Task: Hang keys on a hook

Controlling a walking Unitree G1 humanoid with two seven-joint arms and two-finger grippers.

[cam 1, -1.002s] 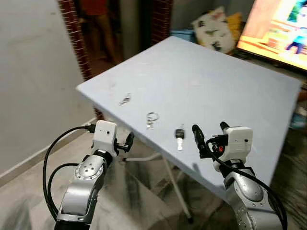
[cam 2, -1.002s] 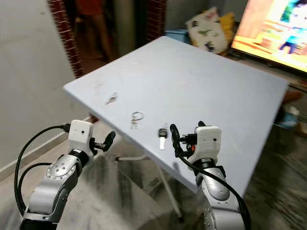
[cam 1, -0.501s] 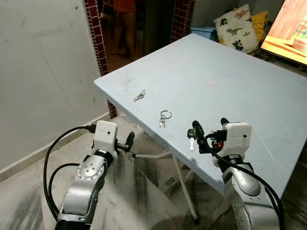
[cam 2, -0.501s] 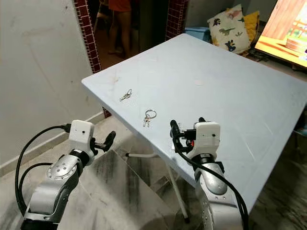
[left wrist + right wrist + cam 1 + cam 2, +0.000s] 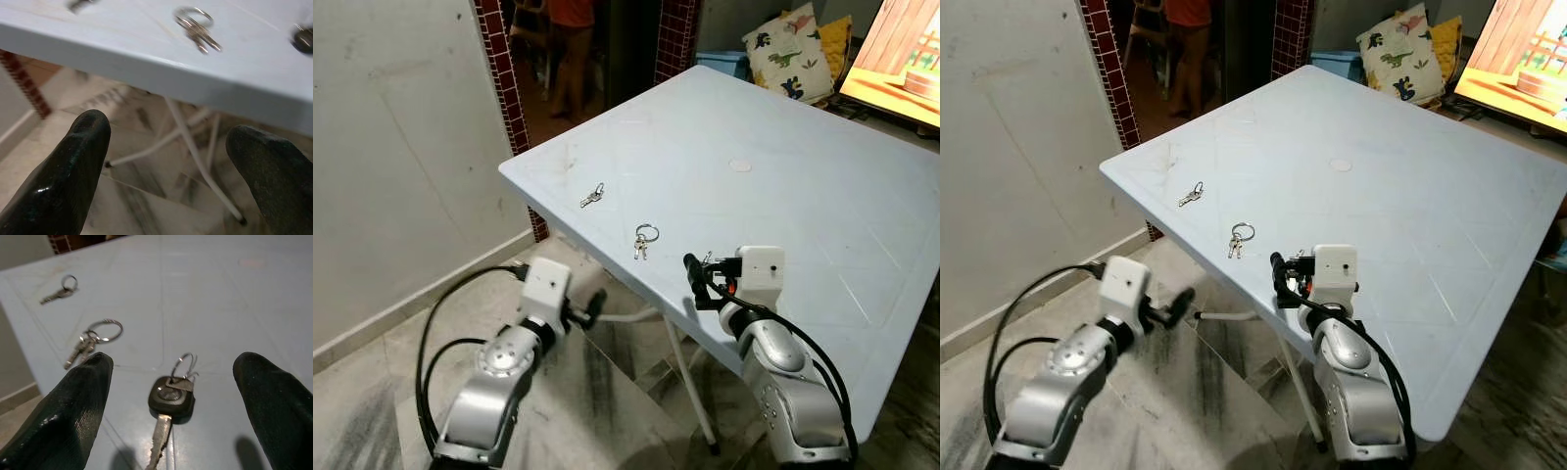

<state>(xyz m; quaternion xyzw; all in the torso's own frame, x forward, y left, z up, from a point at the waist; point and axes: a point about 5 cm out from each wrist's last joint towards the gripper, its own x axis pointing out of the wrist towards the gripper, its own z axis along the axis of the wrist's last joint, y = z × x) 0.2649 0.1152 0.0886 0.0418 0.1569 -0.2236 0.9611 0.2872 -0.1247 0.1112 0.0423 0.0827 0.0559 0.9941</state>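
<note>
Lying flat on the pale blue tabletop [image 5: 822, 186], near its front edge: a black-headed key [image 5: 168, 404] with a small wire ring through its head. Hovering just over that key, fingers spread wide to either side of it: the right claw [image 5: 171, 396], seen from the head camera at the tabletop's edge [image 5: 697, 281]. Hanging below and in front of the tabletop, fingers likewise apart and holding nothing: the left claw [image 5: 171, 161]. Lying farther along the same edge: a ring with two small keys [image 5: 642, 240], and beyond it a single small key [image 5: 593, 195] on its own ring.

Probably handling as light, hard and thin, sitting flush on a smooth surface and so tending to skid or slip away under closing fingers. Likely best taken by the thick plastic head, pinched across its sides, leaving the wire ring free for the hook. No hook identifiable among these views.
</note>
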